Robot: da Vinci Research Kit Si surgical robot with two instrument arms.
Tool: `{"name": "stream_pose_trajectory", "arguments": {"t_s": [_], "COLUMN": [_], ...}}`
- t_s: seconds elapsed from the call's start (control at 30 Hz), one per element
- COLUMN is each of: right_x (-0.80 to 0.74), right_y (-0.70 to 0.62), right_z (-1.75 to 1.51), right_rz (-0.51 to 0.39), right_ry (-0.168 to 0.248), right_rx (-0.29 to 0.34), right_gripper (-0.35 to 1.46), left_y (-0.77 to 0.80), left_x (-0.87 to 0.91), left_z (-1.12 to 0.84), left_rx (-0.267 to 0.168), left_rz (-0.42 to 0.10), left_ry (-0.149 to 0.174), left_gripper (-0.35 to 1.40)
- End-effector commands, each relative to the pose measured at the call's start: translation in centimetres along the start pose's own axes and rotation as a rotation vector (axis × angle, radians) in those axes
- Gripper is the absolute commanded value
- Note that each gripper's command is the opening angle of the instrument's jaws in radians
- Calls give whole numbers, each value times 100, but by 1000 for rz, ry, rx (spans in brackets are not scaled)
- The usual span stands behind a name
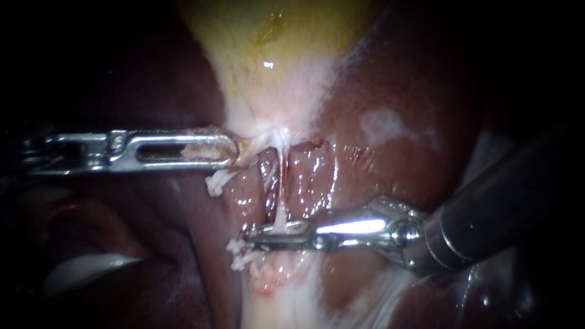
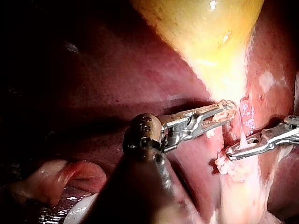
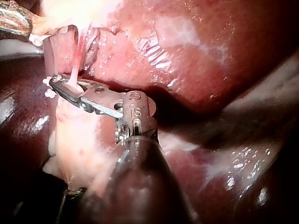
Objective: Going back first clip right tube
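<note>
Left instrument (image 1: 233,152) from 9 o'clock, jaws clamped on gallbladder (image 1: 274,61) neck, right instrument (image 1: 259,236) from 4 o'clock, jaws pinching thin pale tube (image 1: 281,183), liver (image 1: 390,183) behind.

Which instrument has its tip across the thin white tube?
The right instrument, entering from lower right: its tip crosses the white tube low down. The left instrument sits nearer the gallbladder, jaws shut on tissue beside the tube.

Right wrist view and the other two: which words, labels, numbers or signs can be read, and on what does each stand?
Right instrument, on the metal joint behind its tip: the stamped letters "IS".
Left instrument: no text seen.
Liver and gallbladder: no text or labels.
</note>
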Motion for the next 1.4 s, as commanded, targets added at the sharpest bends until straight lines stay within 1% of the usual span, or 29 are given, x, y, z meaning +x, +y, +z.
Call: {"name": "stream_pose_trajectory", "arguments": {"t_s": [0.03, 0.1, 0.13, 0.2, 0.27, 0.33, 0.37, 0.43, 0.47, 0.63, 0.87, 0.97, 1.07, 1.27, 1.4], "right_x": [0, 0, 0, 2, 6, 8, 10, 12, 13, 13, 11, 13, 17, 33, 44], "right_y": [0, 0, -1, -3, -5, -6, -6, -6, -6, -5, -4, -4, -5, -12, -18], "right_z": [0, -1, -1, -1, 1, 3, 2, 2, 2, -1, -16, -27, -42, -83, -108], "right_rz": [1, 1, 1, -3, -95, -146, -180, -202, -225, -278, -343, -400, -461, -594, -656], "right_ry": [0, 1, 1, 1, -1, 8, 18, 29, 28, 26, 20, 16, 17, 14, -4], "right_rx": [1, -1, -1, -1, -2, 2, 6, 11, 10, 9, 15, 20, 9, -9, -16], "right_gripper": [-35, -35, -29, 4, 39, 46, 48, 49, 50, 50, 50, 50, 50, 50, 50], "left_y": [0, 0, 0, 0, 0, 0, 0, 0, 0, 0, 0, 0, 0, 0, 0], "left_x": [0, 0, 1, 1, 1, 1, 1, 1, 1, 1, 1, 1, 2, 2, 2], "left_z": [0, 0, 0, 0, 0, 0, 0, 0, -1, -1, -2, -2, -2, -3, -3], "left_rx": [0, 0, -1, 0, 0, 0, 0, 0, 0, 0, 0, 0, 0, 0, 0], "left_rz": [0, 0, 0, 0, 1, 1, 1, 1, 1, 1, 1, 1, 1, 1, 1], "left_ry": [0, 0, 0, 0, 0, 0, 0, 0, 0, 0, 0, 0, 0, 0, 0], "left_gripper": [-35, -35, -35, -35, -35, -35, -35, -35, -35, -35, -35, -35, -35, -35, -35]}}
